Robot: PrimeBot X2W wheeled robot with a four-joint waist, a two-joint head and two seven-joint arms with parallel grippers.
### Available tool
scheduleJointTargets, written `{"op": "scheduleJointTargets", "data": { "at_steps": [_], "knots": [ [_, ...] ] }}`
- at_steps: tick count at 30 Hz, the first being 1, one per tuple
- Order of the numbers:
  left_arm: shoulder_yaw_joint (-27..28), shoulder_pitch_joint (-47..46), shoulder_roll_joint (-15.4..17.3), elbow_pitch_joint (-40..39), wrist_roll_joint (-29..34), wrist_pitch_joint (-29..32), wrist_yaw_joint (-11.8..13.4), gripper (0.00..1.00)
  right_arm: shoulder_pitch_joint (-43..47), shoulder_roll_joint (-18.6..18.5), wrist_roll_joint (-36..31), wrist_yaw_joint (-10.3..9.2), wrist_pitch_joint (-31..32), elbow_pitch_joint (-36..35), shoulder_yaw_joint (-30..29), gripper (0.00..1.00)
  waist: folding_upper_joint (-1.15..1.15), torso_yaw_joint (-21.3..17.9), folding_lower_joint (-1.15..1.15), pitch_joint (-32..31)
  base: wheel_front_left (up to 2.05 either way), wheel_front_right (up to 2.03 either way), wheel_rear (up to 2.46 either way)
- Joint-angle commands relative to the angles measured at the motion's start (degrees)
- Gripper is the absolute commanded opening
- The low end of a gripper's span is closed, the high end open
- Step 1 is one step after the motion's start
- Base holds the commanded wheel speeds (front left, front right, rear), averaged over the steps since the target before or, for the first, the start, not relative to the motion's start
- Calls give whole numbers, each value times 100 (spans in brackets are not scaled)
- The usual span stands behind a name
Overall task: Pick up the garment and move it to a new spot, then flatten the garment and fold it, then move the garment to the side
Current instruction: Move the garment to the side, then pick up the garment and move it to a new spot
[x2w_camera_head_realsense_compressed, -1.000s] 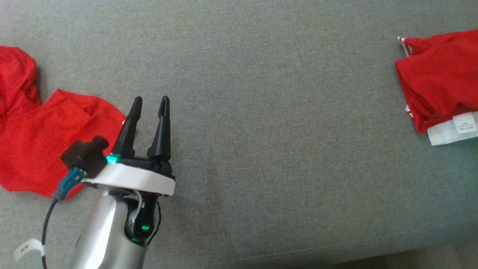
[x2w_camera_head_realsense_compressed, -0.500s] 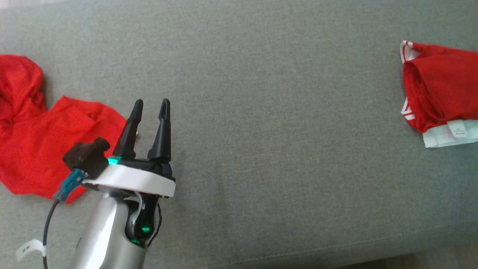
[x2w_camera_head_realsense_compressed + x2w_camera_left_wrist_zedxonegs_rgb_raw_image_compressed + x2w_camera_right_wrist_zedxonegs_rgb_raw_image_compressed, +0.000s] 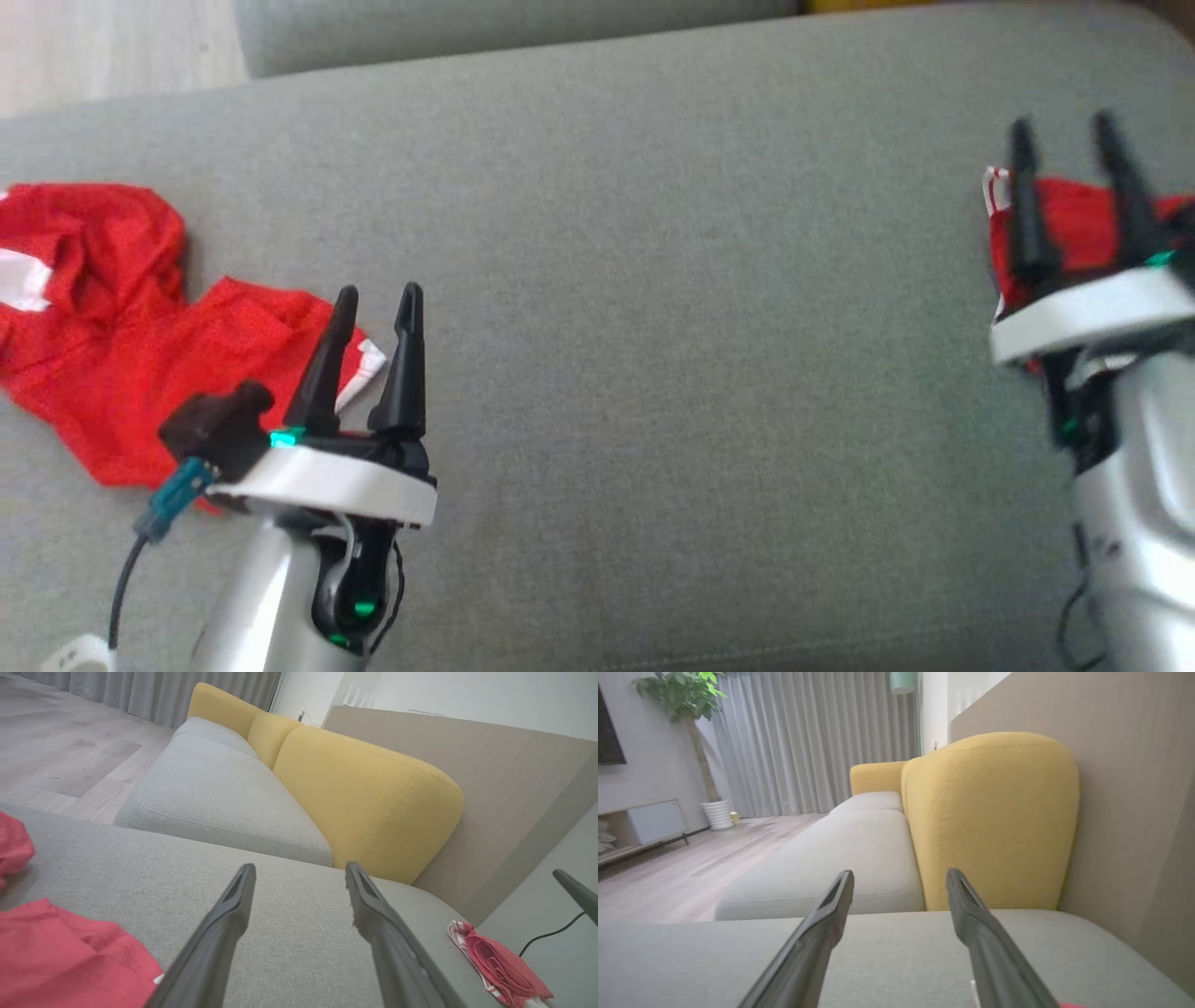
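Seemingly the fold is done: the folded garment (image 3: 1074, 224) lies at the seat's (image 3: 653, 327) right edge, set aside there to leave the middle free. The right gripper (image 3: 1064, 123) hangs over it, fingers apart and holding nothing, likely lifted clear so the cloth is not disturbed. The left gripper (image 3: 378, 294), fingers also spread and empty, hovers beside a crumpled garment (image 3: 112, 373) at the left, probably the next piece.

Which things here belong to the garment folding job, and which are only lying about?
Job: folded red garment; right gripper, open, close to it; left gripper, open; grey seat as work surface.
Lying about: crumpled red garment (perhaps the next one); yellow backrest; potted plant.
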Motion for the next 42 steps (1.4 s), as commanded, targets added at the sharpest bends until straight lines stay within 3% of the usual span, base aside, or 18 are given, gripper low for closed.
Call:
{"op": "scheduleJointTargets", "data": {
  "at_steps": [1,6,14,23,33,42],
  "knots": [
    [218,-16,33,-219,-72,-69,27,100,78,137,-34,-5,-94,-302,122,100,0,97,0,-190,0,0,0],
    [278,330,33,-198,-98,-69,48,100,657,694,50,-5,-190,-583,97,100,0,107,0,-463,0,0,0],
    [390,684,33,-394,-207,-69,32,100,1629,1029,-84,-5,-371,-976,189,100,0,96,0,-624,0,0,0],
    [412,783,33,-407,-180,-69,-35,100,2146,1104,-226,-5,-500,-1073,131,100,0,37,0,-637,0,0,0],
    [437,746,33,-424,-143,-69,-58,100,2144,1106,-155,-5,-529,-1097,192,100,0,5,0,-578,0,0,0],
    [400,631,33,-381,-153,-69,-57,100,2166,1106,-188,-5,-534,-1089,225,100,0,313,0,-517,0,0,0]
  ]
}}
